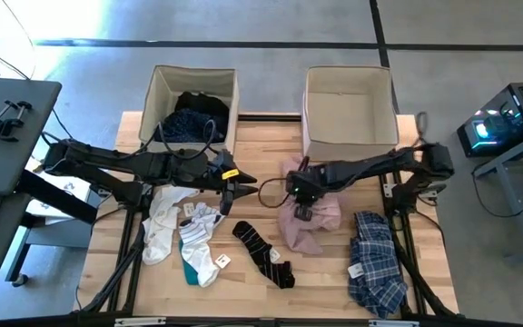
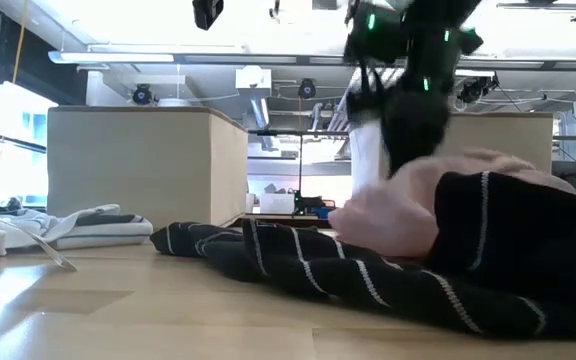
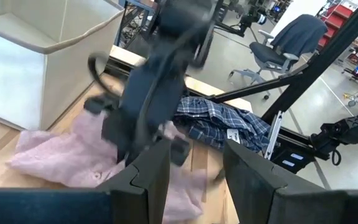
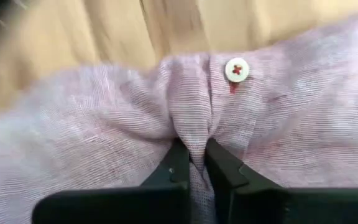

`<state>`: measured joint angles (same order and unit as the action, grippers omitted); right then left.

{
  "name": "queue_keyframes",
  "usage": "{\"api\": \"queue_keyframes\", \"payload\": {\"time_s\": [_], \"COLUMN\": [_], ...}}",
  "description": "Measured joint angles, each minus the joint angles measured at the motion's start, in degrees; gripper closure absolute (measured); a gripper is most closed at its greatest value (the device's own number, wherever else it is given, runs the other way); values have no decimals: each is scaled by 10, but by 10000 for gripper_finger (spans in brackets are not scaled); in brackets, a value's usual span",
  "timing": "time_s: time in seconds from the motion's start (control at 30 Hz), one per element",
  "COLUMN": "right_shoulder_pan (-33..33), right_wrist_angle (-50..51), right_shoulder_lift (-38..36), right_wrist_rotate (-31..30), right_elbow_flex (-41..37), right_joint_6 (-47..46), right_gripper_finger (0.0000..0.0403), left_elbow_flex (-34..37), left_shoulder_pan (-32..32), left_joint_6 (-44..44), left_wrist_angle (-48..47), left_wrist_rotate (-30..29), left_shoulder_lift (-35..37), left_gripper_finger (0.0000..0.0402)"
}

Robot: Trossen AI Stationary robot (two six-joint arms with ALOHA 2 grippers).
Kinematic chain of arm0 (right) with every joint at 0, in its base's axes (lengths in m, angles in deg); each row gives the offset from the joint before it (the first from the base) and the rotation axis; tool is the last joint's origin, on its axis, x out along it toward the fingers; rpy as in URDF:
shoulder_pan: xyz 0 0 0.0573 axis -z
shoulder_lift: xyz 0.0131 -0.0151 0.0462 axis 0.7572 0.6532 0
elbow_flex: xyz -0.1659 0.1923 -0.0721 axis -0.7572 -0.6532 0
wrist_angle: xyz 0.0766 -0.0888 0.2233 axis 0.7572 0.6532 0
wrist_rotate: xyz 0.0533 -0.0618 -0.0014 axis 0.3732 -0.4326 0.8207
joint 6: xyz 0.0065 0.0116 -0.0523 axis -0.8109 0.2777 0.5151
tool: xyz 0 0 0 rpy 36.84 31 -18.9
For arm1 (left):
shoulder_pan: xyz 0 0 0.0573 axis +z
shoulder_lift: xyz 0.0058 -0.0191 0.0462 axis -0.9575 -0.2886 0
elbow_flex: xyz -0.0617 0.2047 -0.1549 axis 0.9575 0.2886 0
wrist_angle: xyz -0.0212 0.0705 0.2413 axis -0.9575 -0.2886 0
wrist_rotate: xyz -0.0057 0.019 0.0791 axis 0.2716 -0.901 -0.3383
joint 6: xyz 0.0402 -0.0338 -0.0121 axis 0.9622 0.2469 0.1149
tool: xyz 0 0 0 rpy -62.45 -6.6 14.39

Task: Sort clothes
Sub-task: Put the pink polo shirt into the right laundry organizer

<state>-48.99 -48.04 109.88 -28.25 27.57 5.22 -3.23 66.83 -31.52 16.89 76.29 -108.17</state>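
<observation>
Clothes lie scattered over the wooden bench [image 1: 243, 282], with two beige boxes at its far edge. Near the middle, toward the right side, the pink shirt [image 1: 309, 221] is bunched below the empty right box [image 1: 348, 109]; the right gripper [image 4: 194, 163] is down on it, its fingers pinched tight on a fold of the cloth beside a white button [image 4: 236, 70]. A plaid shirt [image 1: 377, 263] lies by the right edge, well apart from the pink one. Black striped socks [image 1: 263, 253] lie near the front centre, and white and teal socks [image 1: 189, 238] sit left of them. The left box [image 1: 192, 104] holds a navy dotted shirt [image 1: 178, 127] and a black garment [image 1: 202, 103]. The left gripper [image 1: 243, 184] hovers over the bench centre, fingers parted and holding nothing.
</observation>
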Motion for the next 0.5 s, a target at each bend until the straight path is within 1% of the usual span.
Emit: {"api": "queue_keyframes", "payload": {"time_s": [0.27, 0.5], "right_shoulder_pan": [-9, -26], "right_wrist_angle": [-11, -30], "right_shoulder_lift": [-126, -223], "right_wrist_rotate": [-15, -50], "right_elbow_flex": [3, 3], "right_joint_6": [-46, -80], "right_gripper_finger": [399, 399], "left_elbow_flex": [0, 0], "left_shoulder_pan": [0, 0], "left_joint_6": [0, 0], "left_wrist_angle": [0, 2], "left_wrist_rotate": [0, 0], "left_shoulder_lift": [0, 0], "left_gripper_finger": [267, 267]}}
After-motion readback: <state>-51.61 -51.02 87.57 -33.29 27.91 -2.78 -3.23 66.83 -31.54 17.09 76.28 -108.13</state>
